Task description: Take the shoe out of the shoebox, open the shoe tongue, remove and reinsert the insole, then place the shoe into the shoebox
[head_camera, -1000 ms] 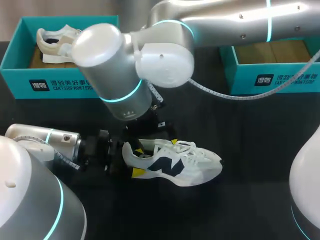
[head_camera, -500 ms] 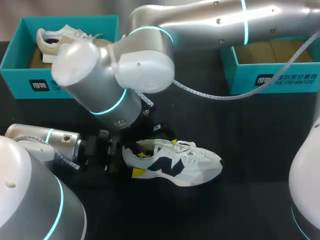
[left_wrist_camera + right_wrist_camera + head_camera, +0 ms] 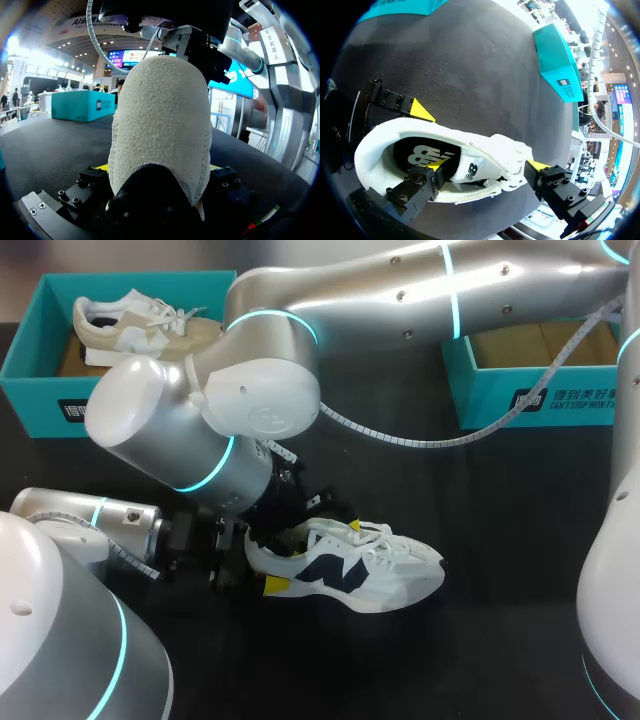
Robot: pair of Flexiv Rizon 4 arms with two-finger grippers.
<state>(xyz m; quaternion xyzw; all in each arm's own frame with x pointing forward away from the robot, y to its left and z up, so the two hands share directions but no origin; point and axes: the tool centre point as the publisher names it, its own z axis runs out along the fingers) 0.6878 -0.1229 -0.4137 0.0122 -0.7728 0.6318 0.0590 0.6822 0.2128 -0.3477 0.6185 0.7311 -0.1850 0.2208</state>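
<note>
White sneaker [image 3: 370,575] lies on black table [image 3: 500,490]. L gripper [image 3: 274,562] clamps its heel [image 3: 160,125]. R gripper [image 3: 487,166] is spread wide across tongue [image 3: 471,172], one tip inside shoe, gripping nothing.

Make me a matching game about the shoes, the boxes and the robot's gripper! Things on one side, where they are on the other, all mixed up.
Things:
1. white sneaker with a dark blue logo
2. beige sneaker
3. teal cardboard shoebox on the right
4. left gripper

Places:
A. inside the teal cardboard shoebox on the left
B. shut on the white sneaker's heel
C. lying on the black table
D. no shoe showing in it

Pairs: 1-C, 2-A, 3-D, 4-B.
</note>
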